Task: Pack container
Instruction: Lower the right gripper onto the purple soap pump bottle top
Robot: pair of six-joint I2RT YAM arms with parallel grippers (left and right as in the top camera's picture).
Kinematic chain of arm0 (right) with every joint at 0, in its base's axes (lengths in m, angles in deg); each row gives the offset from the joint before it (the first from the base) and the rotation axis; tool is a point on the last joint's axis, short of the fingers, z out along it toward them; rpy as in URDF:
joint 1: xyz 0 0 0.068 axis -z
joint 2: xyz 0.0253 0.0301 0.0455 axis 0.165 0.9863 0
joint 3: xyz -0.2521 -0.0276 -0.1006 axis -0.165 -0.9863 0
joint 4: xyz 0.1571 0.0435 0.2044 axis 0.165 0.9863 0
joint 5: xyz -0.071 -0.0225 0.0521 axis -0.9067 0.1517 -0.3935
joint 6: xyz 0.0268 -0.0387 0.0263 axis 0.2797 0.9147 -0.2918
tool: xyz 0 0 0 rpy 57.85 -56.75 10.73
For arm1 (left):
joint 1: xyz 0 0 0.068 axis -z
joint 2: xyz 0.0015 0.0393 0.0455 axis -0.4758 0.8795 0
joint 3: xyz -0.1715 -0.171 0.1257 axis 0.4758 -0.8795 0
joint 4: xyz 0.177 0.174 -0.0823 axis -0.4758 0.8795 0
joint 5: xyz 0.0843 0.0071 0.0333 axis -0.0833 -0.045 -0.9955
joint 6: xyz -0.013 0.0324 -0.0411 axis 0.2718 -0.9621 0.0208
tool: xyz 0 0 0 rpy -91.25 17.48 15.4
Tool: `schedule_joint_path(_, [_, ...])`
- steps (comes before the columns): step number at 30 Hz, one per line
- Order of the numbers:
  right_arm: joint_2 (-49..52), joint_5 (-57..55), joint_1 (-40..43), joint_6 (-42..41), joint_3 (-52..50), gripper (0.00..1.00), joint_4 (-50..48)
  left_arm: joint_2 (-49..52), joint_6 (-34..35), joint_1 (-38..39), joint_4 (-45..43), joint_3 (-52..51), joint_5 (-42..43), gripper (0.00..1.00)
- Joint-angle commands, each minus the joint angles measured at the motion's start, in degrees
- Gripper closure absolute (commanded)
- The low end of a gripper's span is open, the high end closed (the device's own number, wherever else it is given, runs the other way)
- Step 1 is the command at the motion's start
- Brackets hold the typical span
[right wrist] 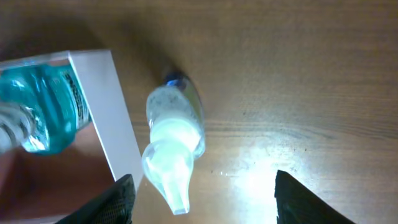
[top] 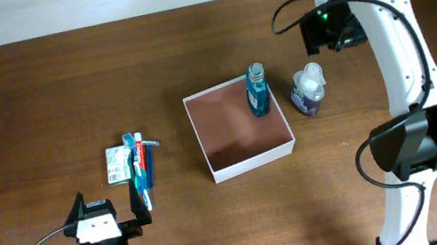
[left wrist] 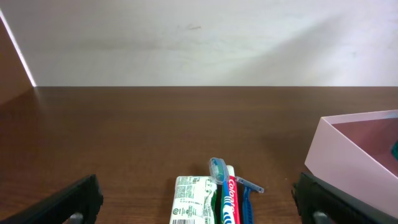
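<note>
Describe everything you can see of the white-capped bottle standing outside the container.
The white-capped bottle is small, with a translucent bluish body, seemingly plastic, and a white tapered nozzle top. It stands upright on the table, just outside the container wall, near the corner where a teal bottle stands inside. It does not touch the wall. The right gripper is open above it, not touching.

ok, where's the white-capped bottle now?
Overhead, the white-capped bottle sits on the table right of centre, just outside the right wall of the container, near the blue bottle inside.
</note>
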Motion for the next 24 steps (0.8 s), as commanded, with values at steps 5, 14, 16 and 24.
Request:
schedule_joint_path(5, [0.2,9.35,-0.35,12.79,-8.02,0.36,-0.52,-0.44,-0.85,-0.24,-0.02,-0.37,0.63,0.0])
schedule_joint_path(14, [0.2,7.85,-0.35,15.15,-8.55,0.37,-3.82,-0.44,-0.85,-0.24,-0.02,-0.37,0.63,0.01])
schedule_joint_path(16, [0.2,7.82,-0.37,15.13,-9.53,0.39,-4.76,-0.44,-0.85,-0.24,-0.02,-0.37,0.63,0.0])
schedule_joint_path(24, [0.2,7.85,-0.37,14.67,-13.05,0.47,-6.84,-0.44,-0.87,-0.24,-0.02,-0.37,0.63,0.0])
